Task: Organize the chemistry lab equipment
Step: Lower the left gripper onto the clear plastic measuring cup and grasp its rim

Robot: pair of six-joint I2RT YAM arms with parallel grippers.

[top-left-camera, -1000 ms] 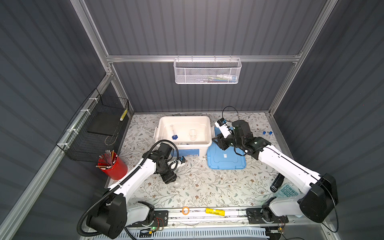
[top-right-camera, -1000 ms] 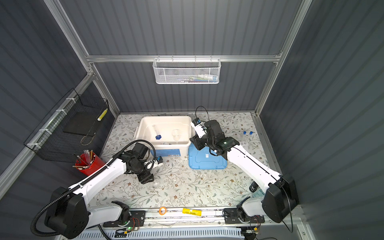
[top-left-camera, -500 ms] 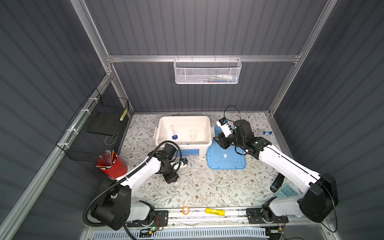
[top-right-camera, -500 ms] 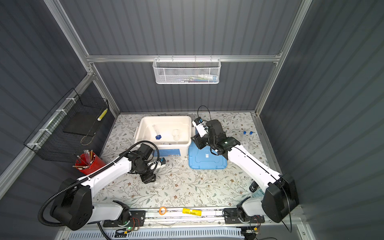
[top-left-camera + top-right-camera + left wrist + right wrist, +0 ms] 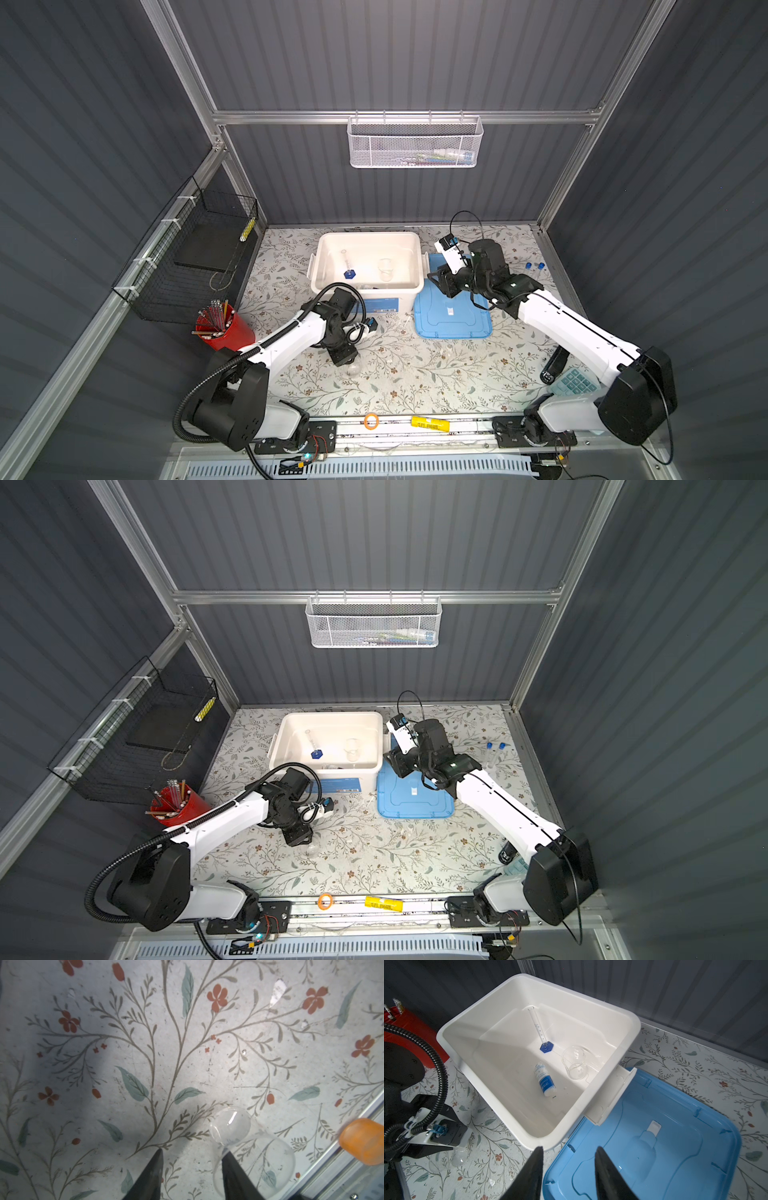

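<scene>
A clear round flask (image 5: 352,369) (image 5: 230,1126) lies on the floral mat. My left gripper (image 5: 345,358) (image 5: 193,1152) points down right beside it, open, with only mat between its fingers; one fingertip (image 5: 227,1156) overlaps the flask's clear rim. In the white bin (image 5: 365,237) (image 5: 629,1028) lie a cylinder on a blue hexagonal base (image 5: 547,1047), a clear beaker (image 5: 574,1062) and a white blue-labelled bottle (image 5: 545,1079). My right gripper (image 5: 442,286) (image 5: 569,1148) hangs open and empty over the bin's corner and the blue lid (image 5: 654,1147).
Two blue-capped tubes (image 5: 494,750) lie at the far right. A red cup of sticks (image 5: 220,328) stands at the left and a pale blue calculator (image 5: 575,382) at the right front. Small clear pieces (image 5: 405,322) lie by the lid. An orange ring (image 5: 370,421) sits on the front rail.
My left gripper's jaws have narrowed while it settled down beside the flask. The right gripper has barely shifted and kept its opening.
</scene>
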